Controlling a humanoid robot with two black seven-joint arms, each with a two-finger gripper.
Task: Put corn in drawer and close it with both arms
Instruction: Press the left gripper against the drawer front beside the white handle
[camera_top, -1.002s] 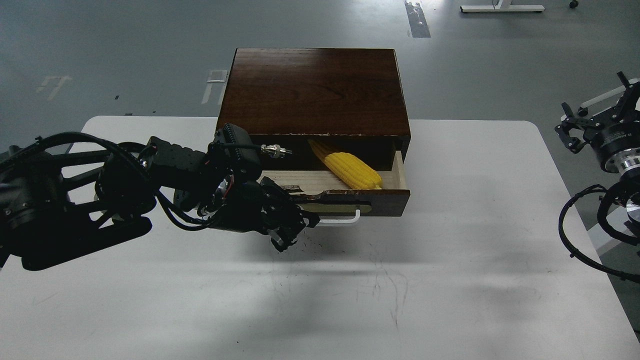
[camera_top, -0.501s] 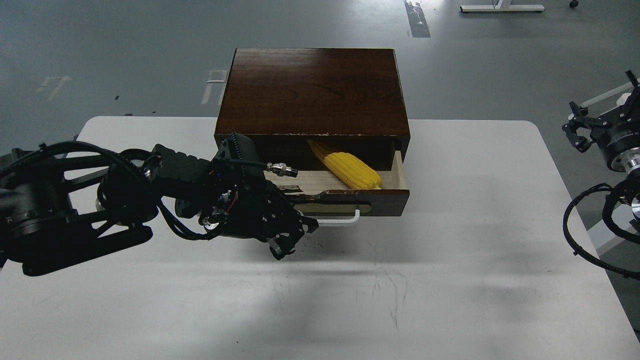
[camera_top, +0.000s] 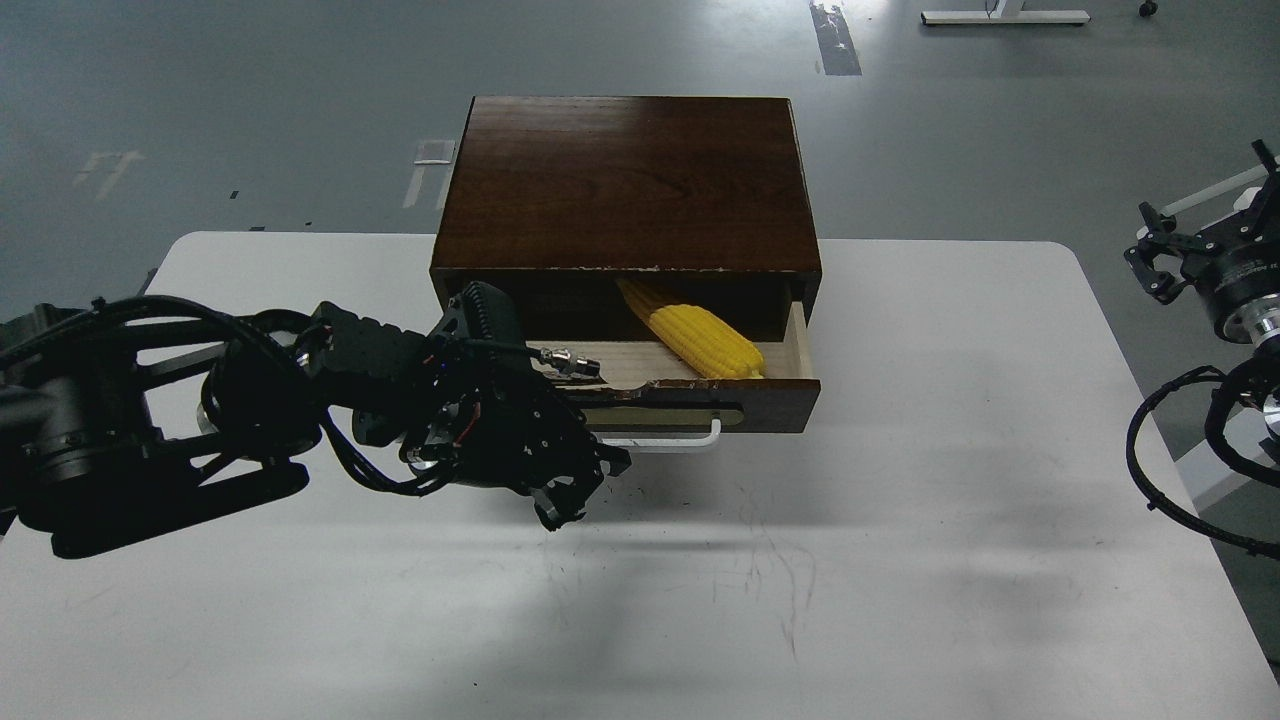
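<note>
One corn (camera_top: 695, 333) already lies inside the open drawer (camera_top: 700, 398), so closing remains. Left gripper (camera_top: 575, 490) hangs just before the drawer front, jaws closed and empty, seemingly placed to push; the right gripper (camera_top: 1165, 262) waits well apart, jaw state unclear.

Even overhead light, sharp focus; soft shadows on table (camera_top: 900, 560).

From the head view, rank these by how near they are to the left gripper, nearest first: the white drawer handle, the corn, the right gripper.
Measured from the left gripper:
1. The white drawer handle, just to its right on the drawer front.
2. The corn, farther back and right, lying inside the open drawer.
3. The right gripper, far off at the table's right edge.
</note>
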